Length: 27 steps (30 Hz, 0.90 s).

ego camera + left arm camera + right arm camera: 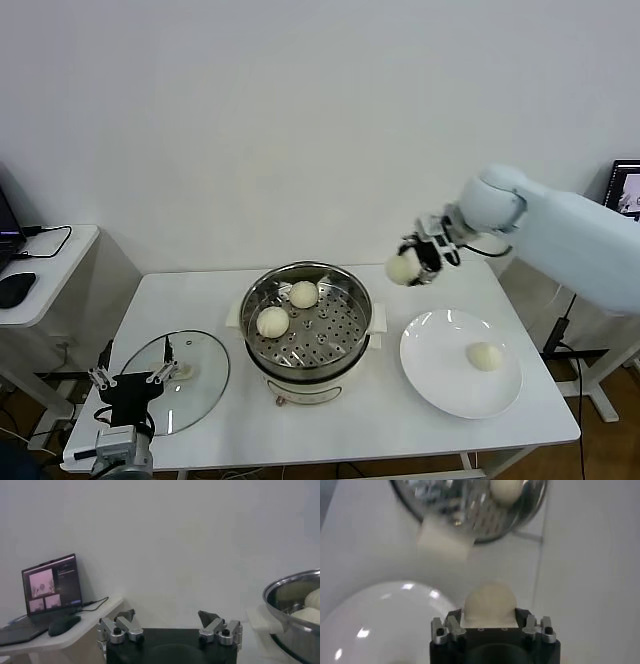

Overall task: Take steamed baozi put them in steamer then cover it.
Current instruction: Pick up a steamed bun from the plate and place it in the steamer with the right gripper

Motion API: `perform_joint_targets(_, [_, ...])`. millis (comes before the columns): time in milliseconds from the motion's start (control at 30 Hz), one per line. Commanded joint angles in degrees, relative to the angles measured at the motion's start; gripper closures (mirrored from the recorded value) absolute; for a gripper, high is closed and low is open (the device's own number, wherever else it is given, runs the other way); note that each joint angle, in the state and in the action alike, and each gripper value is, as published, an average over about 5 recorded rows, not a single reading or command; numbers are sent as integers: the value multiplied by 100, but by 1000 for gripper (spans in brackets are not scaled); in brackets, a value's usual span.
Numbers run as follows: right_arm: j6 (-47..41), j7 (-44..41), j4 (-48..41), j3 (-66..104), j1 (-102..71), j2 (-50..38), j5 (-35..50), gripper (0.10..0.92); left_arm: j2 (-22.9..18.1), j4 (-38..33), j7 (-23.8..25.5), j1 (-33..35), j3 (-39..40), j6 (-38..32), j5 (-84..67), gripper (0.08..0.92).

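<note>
Side desk: a small white desk (50, 262) stands left of the worktop, carrying a dark mouse (15, 288) and a laptop (47, 590) with its screen lit.
Left claw: the left gripper (132, 378) waits at the worktop's front left corner, just over the near edge of the cover; its fingers (124, 625) are spread wide apart and hold nothing.
Cover: the cover (180, 380), clear glass with a metal rim, lies flat on the white table (330, 420) near the front left corner, left of the steamer, with its cream handle facing up.
Steamer: the steamer (345, 320) sits in the middle of the worktop, uncovered, shiny steel on a white base.
Buns in steamer: two steamed baozi rest on the perforated tray, one (304, 294) toward the back and one (272, 321) toward the left front, near each other.
Right claw: the right gripper (412, 262) hangs in the air above the worktop's back edge, between the steamer and the plate, just right of the steamer's rim.
Held bun: a third baozi (490, 604) is pinched between the right claw's fingers, bulging out past the fingertips, clear of the worktop.
Plate: a flat white plate (440, 390) lies on the right half of the worktop, toward the front.
Last bun: one baozi (484, 356) sits on the plate's right side, well apart from the right claw.
</note>
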Motion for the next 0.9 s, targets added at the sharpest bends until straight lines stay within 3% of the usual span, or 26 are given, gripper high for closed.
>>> perform_joint_targets(33, [672, 193, 35, -905, 707, 1472, 614, 366, -32, -21, -3, -28, -87, 4, -20, 177])
perform_joint_targets(467, [1812, -26, -467, -1479, 305, 2499, -424, 363, -108, -144, -17, -50, -192, -3, -44, 177])
perform_joint_targets(900, [2318, -240, -433, -1619, 95, 2452, -651, 355, -135, -132, -30, -38, -203, -8, -87, 177])
